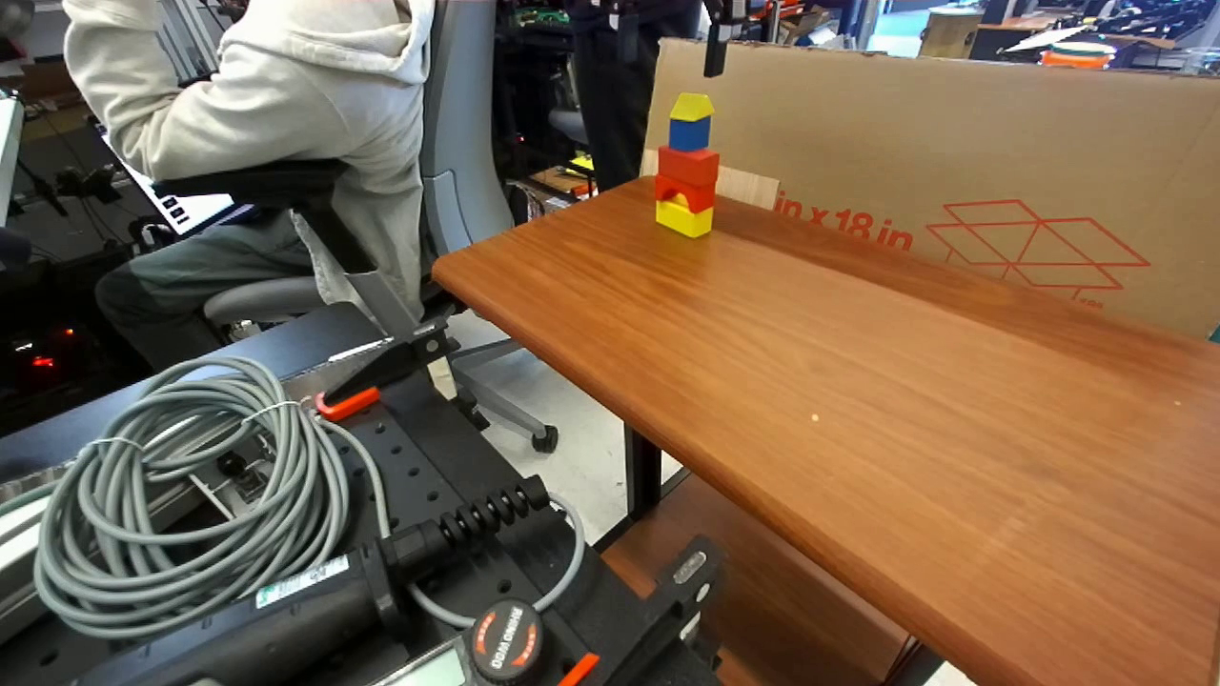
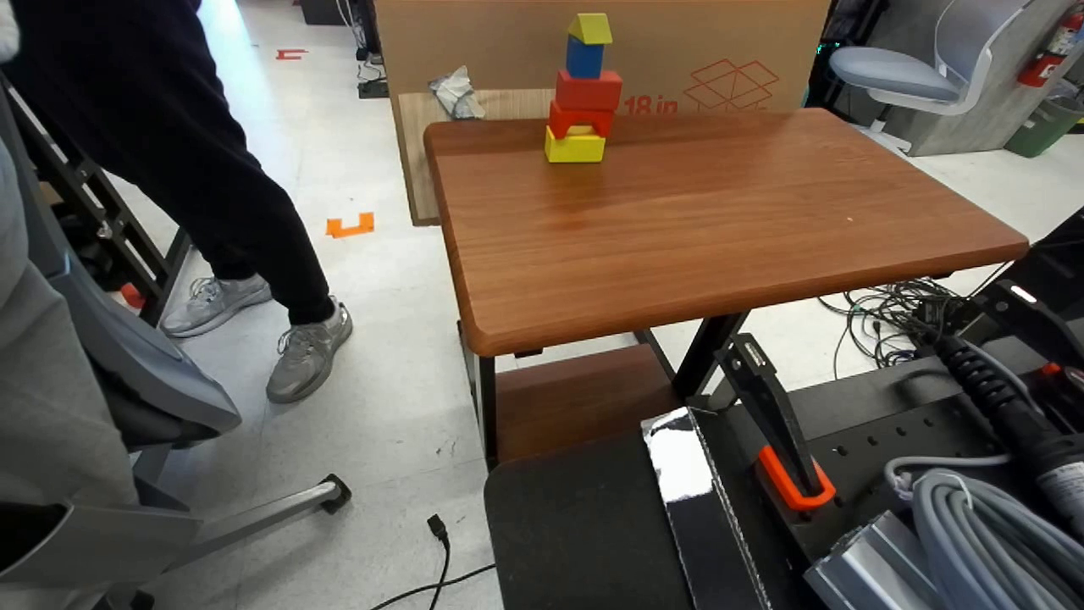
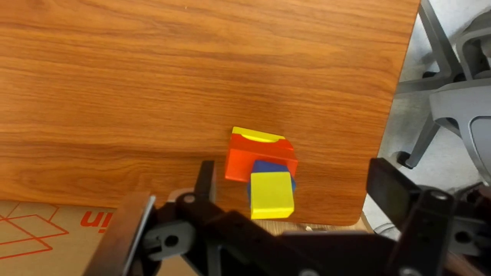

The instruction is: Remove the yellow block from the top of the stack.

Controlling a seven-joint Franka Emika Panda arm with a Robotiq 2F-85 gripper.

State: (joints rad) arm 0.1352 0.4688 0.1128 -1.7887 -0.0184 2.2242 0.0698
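"Two fingers (image 3: 390, 191) spread wide on the gripper (image 3: 294, 179), so where's the yellow block (image 1: 692, 107)?"
"Top of the stack (image 1: 688, 166), below the gripper and apart from it in an exterior view."
"Anything crowding it?"
"Blue block (image 1: 690, 134) right underneath, big cardboard box (image 1: 839, 124) just behind the table (image 1: 810, 362)."

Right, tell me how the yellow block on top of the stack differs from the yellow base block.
The top yellow block slopes like a roof, while the base block shows a rectangular front. The top yellow block looks narrower than the base block. The top yellow block sits on the blue block; the base block, on the table. Both are yellow.
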